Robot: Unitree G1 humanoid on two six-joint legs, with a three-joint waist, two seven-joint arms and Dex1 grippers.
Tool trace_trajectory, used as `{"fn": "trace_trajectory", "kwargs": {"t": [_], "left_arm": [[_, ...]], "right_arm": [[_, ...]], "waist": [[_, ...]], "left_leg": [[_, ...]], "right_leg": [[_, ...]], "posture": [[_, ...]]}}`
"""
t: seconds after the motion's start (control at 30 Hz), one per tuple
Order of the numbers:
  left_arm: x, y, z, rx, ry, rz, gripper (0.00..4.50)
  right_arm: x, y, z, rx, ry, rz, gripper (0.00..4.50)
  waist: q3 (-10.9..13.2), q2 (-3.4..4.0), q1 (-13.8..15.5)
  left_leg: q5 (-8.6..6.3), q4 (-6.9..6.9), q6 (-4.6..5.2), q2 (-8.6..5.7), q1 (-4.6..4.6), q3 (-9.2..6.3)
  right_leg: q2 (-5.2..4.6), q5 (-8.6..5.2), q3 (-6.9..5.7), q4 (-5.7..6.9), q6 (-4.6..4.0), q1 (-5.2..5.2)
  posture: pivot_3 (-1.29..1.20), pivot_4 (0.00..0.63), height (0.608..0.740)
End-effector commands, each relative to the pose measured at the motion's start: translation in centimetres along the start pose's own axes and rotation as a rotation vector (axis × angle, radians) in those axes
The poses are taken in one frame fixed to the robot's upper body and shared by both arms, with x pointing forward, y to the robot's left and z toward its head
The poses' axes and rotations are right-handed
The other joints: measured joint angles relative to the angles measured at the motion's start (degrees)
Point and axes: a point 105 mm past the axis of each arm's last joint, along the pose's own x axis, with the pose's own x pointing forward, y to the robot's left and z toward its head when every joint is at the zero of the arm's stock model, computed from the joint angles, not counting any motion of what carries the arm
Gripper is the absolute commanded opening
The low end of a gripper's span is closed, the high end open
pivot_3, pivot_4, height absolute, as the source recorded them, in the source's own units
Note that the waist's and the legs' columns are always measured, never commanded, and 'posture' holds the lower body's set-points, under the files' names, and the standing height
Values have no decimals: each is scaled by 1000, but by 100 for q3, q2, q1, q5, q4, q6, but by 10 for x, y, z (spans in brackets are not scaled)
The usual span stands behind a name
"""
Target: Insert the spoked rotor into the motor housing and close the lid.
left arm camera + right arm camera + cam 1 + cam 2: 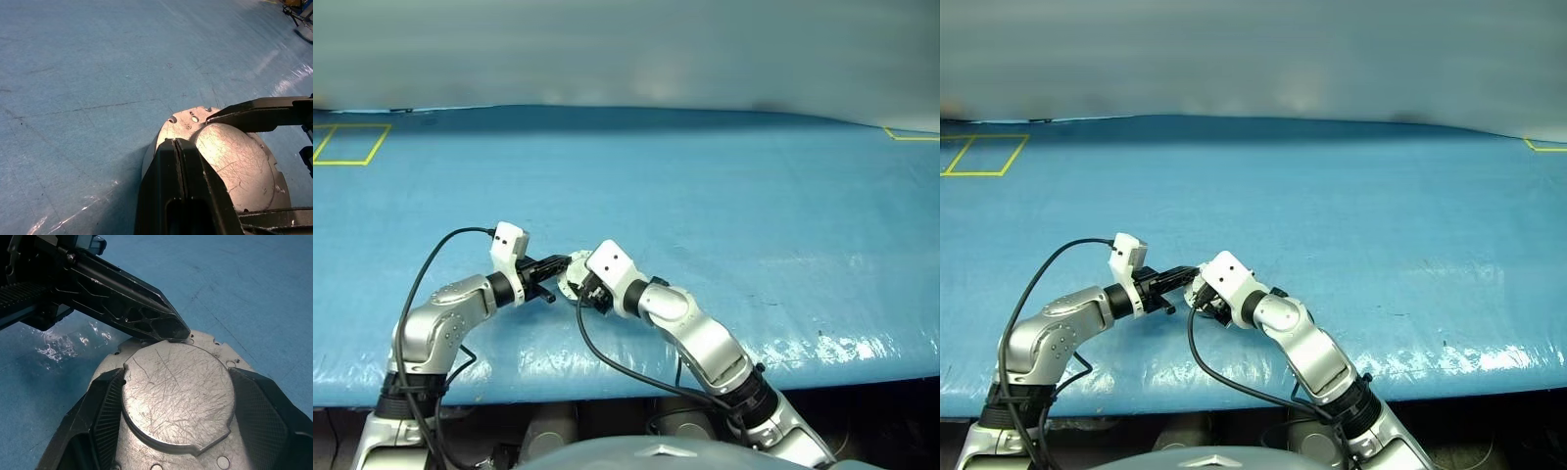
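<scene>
- I see both arms meeting low and left of centre in the head views, over a blue sheet (724,186) that covers the work surface.
- Right gripper (177,396): its jaws stand wide, one finger on each side of a round grey metal part, clasping it by its edge. I read this as a grip on the closed motor assembly.
- Lid (177,389): the plain scratched outer face with its raised centre circle is turned toward the right wrist camera. It lies flat on the housing (222,350), whose flange with small holes shows around it.
- Left gripper (177,142): the two fingers are pressed together with nothing between them. The tip rests at the rim of the raised circle, on the side away from the right wrist.
- In the left eye view the assembly (573,277) shows as a small pale disc between the two wrists, in the lower left-centre of the frame.
- Rotor: I cannot tell where it is.
- Yellow tape outlines (350,144) mark the sheet in the upper left corner.
</scene>
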Motion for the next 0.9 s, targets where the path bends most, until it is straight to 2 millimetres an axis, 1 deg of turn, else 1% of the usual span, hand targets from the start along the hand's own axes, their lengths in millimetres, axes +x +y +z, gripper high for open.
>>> {"fn": "trace_trajectory", "kwargs": {"t": [0.03, 0.13, 0.2, 0.27, 0.3, 0.37, 0.47, 0.57, 0.67, 0.73, 0.8, 0.9], "left_arm": [[5, -9, -6, -1, 33, -57, 0], [6, -12, -9, 2, 42, -69, 0], [6, -12, -10, 3, 44, -70, 0], [6, -12, -11, 6, 49, -67, 0], [6, -12, -11, 6, 49, -67, 0], [6, -12, -12, 5, 49, -68, 0], [6, -12, -12, 9, 50, -69, 0], [7, -12, -10, 12, 41, -72, 0], [7, -12, -9, 15, 40, -73, 0], [7, -12, -9, 15, 34, -73, 0], [8, -13, -8, 10, 25, -75, 0], [8, -13, -7, 13, 24, -77, 0]], "right_arm": [[-1, -3, -20, 16, 81, -15, 3023], [-4, -1, -23, 35, 87, 2, 3023], [-7, -1, -26, 42, 93, 8, 3780], [-12, -1, -30, 62, 100, 6, 4385], [-15, -2, -32, 73, 101, -1, 4450], [-21, -3, -34, 90, 92, -14, 4450], [-33, -2, -29, 138, 40, -6, 4450], [-51, 1, -13, 235, -82, 24, 4450], [-63, 4, -3, 303, -149, 60, 4450], [-70, 2, 2, 380, -196, 60, 4450], [-75, 0, 4, 461, -228, 54, 4450], [-73, -4, -1, 607, -233, 21, 4450]], "waist": [[-1, 1, 1], [-2, 0, 9], [-5, 1, 28], [-10, 0, 48], [-11, 0, 54], [-13, 0, 68], [-13, -1, 91], [-13, -1, 111], [-7, -2, 114], [-5, 1, 115], [-6, 1, 118], [-6, 0, 122]], "left_leg": [[0, 0, 0, 0, 0, 0], [0, -1, 0, -1, 0, 0], [0, -3, 0, -4, -1, -1], [-1, -4, 1, -5, -1, -2], [-1, -5, 1, -5, -2, -2], [-1, -10, 2, -5, -2, -3], [-2, -14, 2, -5, -1, -3], [-2, -15, 2, -5, -1, -3], [-2, -14, 2, -5, -4, -2], [-1, -14, 2, -4, -7, -1], [-1, -14, 1, -1, -6, -3], [-1, -14, 1, -1, -7, -3]], "right_leg": [[0, 0, 0, 0, 0, 0], [-1, 0, 0, -1, 0, 1], [-3, 0, 0, -3, 0, 1], [-4, -1, 1, -6, -1, 2], [-5, -2, 0, -7, -2, 2], [-5, -3, 0, -9, -5, 2], [-5, -6, 0, -11, -3, 2], [-5, -9, 0, -12, 0, 2], [-5, -9, 1, -12, 0, 0], [-4, -9, 1, -11, 1, -6], [-1, -9, -1, -9, 1, -6], [-2, -9, -1, -10, 1, -4]], "posture": [[0, 150, 740], [0, 150, 740], [0, 150, 740], [0, 150, 740], [0, 150, 740], [0, 150, 740], [0, 150, 740], [0, 150, 740], [0, 150, 740], [0, 150, 740], [0, 150, 740], [0, 150, 740]]}}
